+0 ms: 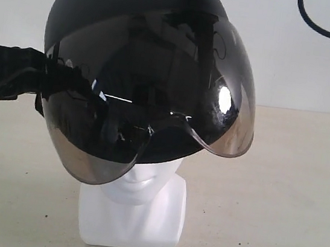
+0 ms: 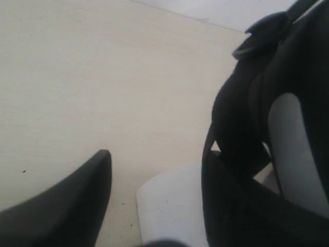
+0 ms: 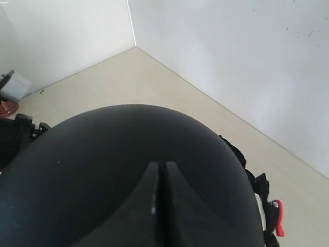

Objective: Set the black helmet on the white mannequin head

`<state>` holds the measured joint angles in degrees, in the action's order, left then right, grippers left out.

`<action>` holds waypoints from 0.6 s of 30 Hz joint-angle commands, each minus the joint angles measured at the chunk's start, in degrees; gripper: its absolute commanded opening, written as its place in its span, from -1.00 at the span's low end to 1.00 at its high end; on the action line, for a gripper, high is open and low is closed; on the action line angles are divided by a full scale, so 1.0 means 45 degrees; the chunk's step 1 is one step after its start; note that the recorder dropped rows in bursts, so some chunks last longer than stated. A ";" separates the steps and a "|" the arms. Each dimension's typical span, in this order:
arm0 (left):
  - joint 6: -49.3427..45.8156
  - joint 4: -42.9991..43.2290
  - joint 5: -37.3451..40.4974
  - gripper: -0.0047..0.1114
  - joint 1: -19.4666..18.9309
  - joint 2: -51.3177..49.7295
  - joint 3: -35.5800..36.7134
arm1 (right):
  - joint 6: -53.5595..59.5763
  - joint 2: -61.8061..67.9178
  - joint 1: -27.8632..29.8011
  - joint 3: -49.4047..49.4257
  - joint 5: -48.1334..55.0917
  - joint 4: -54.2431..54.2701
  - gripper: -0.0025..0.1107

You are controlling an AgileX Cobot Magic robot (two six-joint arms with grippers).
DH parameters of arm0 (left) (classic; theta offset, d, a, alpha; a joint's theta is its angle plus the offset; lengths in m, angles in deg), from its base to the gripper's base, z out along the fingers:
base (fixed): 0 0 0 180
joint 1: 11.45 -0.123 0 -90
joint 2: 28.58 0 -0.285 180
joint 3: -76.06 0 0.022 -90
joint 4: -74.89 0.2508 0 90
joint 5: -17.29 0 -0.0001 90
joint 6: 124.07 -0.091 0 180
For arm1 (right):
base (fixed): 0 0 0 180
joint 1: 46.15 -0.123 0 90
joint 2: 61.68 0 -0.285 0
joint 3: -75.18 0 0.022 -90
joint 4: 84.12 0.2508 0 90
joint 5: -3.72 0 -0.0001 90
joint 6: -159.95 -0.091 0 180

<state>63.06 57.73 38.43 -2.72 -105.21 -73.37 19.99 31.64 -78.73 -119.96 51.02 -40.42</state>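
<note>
Exterior view shows me the helmet [image 1: 135, 28] sitting over the head [image 1: 145, 182]. Its visor [image 1: 156, 98] hangs down over the upper face, so only the mouth, chin and neck base show. The head stands upright on the table [image 1: 289, 195]. My left claw [image 2: 157, 154] is spread wide beside the helmet's lower edge, with nothing pinched between its fingers. My right claw [image 3: 161, 164] is pressed together over the crown; whether it touches the shell I cannot tell.
</note>
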 commanded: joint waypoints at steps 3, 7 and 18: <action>-0.0359 0.0118 0.0412 -0.02 0.0093 0.1135 0.0121 | 0.0129 0.0128 -0.0012 0.0051 0.0364 -0.0338 -0.96; -0.0359 0.0045 0.0459 -0.02 0.0093 0.1562 0.0121 | 0.0090 0.0128 -0.0012 0.0051 0.0337 -0.0338 -0.96; -0.0750 0.0684 0.0562 -0.06 0.0093 0.2500 0.0121 | -0.0035 0.0079 0.0014 0.0051 0.0128 -0.0566 -0.96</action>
<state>60.62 58.67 40.82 -2.72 -95.92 -73.04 19.99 31.91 -78.73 -119.96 50.91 -41.39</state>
